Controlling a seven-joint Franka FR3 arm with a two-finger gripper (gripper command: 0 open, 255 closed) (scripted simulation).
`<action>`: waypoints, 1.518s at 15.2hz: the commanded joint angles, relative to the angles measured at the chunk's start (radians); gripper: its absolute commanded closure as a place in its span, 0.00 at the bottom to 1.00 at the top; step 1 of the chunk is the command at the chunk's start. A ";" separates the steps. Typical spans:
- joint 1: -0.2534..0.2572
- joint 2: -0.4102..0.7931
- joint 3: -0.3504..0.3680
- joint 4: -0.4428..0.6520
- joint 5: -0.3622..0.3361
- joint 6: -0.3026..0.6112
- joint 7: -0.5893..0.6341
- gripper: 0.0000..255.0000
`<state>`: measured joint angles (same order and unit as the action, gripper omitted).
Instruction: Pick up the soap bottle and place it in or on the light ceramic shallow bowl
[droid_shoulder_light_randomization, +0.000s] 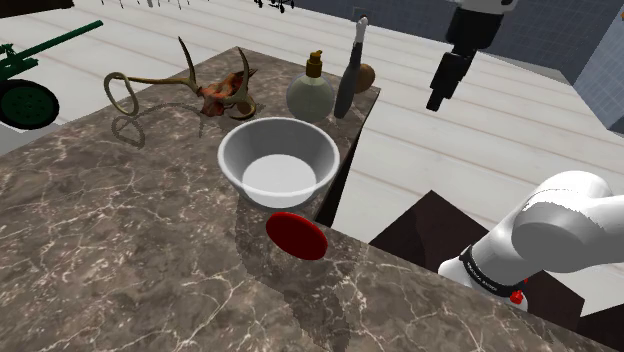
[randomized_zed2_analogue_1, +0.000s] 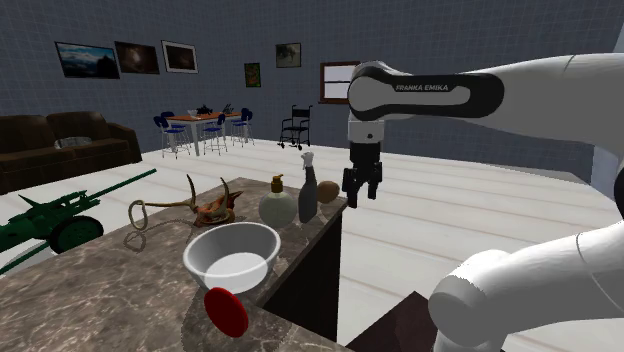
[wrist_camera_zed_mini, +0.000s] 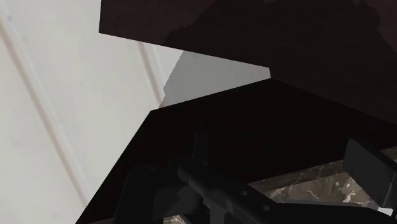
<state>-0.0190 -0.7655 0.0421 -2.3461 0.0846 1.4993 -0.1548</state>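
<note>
The soap bottle (droid_shoulder_light_randomization: 310, 93) (randomized_zed2_analogue_1: 278, 206) is round and pale green with a tan pump top. It stands upright at the far edge of the dark marble counter (droid_shoulder_light_randomization: 120, 250). Just in front of it sits the light shallow bowl (droid_shoulder_light_randomization: 278, 160) (randomized_zed2_analogue_1: 232, 256), with nothing in it. My black gripper (droid_shoulder_light_randomization: 436, 102) (randomized_zed2_analogue_1: 360, 195) hangs in the air beyond the counter's corner, over the pale floor, to the shoulder view's right of the bottle and above it. Its fingers stand apart with nothing between them. In the wrist view one finger (wrist_camera_zed_mini: 369, 167) shows over the dark stand and a strip of floor.
A dark spray bottle (droid_shoulder_light_randomization: 348, 80) and a brown egg-shaped thing (droid_shoulder_light_randomization: 366, 76) stand between the soap bottle and my gripper. An antlered skull (droid_shoulder_light_randomization: 222, 92), a rope loop (droid_shoulder_light_randomization: 124, 100) and a green toy cannon (droid_shoulder_light_randomization: 25, 85) lie further along. A red disc (droid_shoulder_light_randomization: 297, 236) lies near the bowl.
</note>
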 joint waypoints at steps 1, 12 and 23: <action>0.000 0.000 0.000 0.000 0.000 0.000 0.000 0.00; 0.018 0.414 0.062 0.333 0.034 0.112 0.057 0.00; 0.046 0.849 0.110 0.840 0.008 0.073 0.129 0.00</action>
<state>0.0240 0.0343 0.1494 -1.5726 0.0975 1.5863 -0.0315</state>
